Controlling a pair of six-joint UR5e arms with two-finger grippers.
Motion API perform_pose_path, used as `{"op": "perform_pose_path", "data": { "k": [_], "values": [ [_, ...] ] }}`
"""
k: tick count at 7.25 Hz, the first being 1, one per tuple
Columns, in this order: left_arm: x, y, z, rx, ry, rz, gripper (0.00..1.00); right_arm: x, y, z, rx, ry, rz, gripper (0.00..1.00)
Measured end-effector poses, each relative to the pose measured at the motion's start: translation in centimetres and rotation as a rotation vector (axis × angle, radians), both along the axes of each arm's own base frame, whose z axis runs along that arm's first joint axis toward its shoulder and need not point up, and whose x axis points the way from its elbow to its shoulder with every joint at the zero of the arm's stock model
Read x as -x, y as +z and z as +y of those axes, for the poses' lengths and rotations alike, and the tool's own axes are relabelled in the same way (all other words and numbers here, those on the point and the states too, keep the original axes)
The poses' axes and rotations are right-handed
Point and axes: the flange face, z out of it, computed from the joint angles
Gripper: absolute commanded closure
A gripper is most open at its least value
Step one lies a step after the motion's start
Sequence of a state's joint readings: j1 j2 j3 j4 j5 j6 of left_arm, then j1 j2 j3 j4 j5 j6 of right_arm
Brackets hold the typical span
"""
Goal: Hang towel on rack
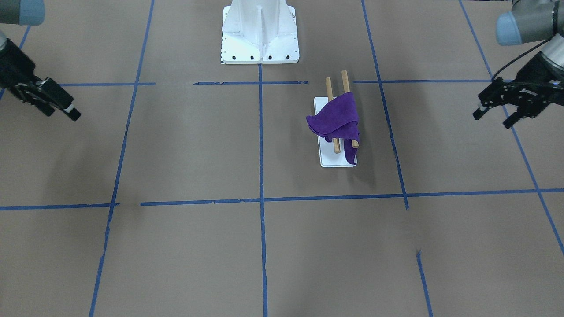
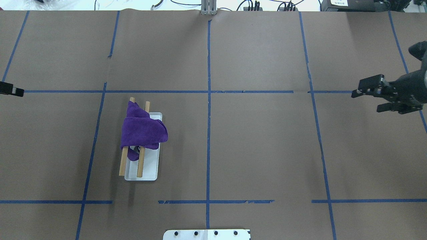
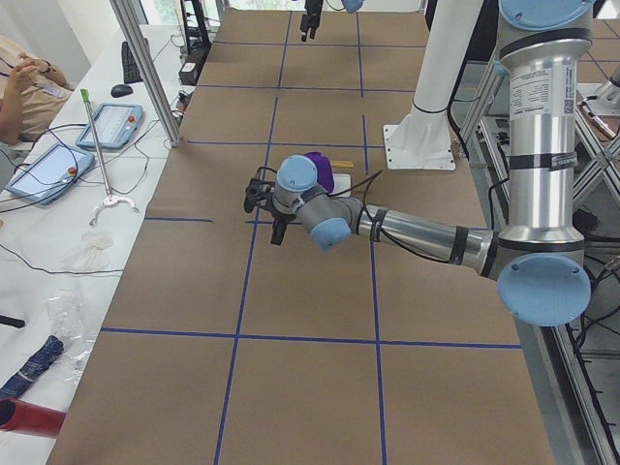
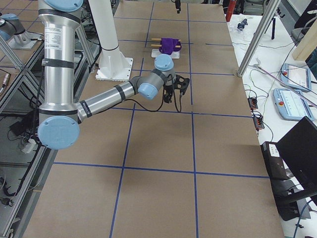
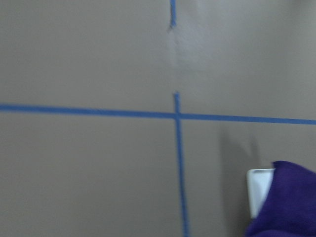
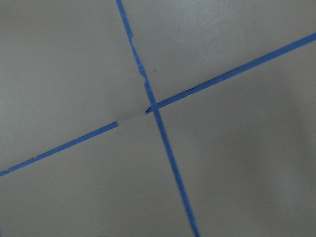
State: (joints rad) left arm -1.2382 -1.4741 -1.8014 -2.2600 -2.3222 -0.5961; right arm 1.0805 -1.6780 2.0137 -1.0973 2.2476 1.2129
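Note:
The purple towel [image 1: 335, 119] [image 2: 141, 131] lies bunched across both wooden dowels [image 2: 124, 165] of the rack, and one corner hangs down to the white base [image 1: 337, 159] [image 2: 150, 168]. My left gripper [image 1: 492, 120] is open and empty, far out to the side of the rack. Only its tip shows in the overhead view [image 2: 16, 91]. My right gripper [image 2: 367, 101] [image 1: 72, 113] is open and empty at the opposite side of the table. The left wrist view shows a towel edge [image 5: 291, 197] and a corner of the base [image 5: 257, 190].
The white bolted robot pedestal [image 1: 260, 35] [image 2: 206, 234] stands at the table's robot side. Blue tape lines [image 2: 208, 133] grid the brown table. A side bench with tablets [image 3: 107, 126] and an operator runs along the far edge.

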Motion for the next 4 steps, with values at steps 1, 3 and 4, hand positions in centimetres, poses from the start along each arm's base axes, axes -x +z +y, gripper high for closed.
{"op": "perform_pose_path", "data": {
  "k": [1, 3, 4],
  "values": [
    [3.4, 3.0, -0.2, -0.095, 0.015, -0.087, 0.00, -3.8, 4.4, -0.6, -0.056, -0.053, 0.061, 0.00],
    [8.1, 7.3, 1.4, -0.172, 0.052, -0.189, 0.00, -11.2, 11.4, -1.1, -0.140, -0.198, 0.179, 0.00],
    [9.9, 8.3, 2.3, -0.169, 0.069, -0.213, 0.00, -14.6, 13.8, -0.8, -0.166, -0.283, 0.230, 0.00]
  ]
}}
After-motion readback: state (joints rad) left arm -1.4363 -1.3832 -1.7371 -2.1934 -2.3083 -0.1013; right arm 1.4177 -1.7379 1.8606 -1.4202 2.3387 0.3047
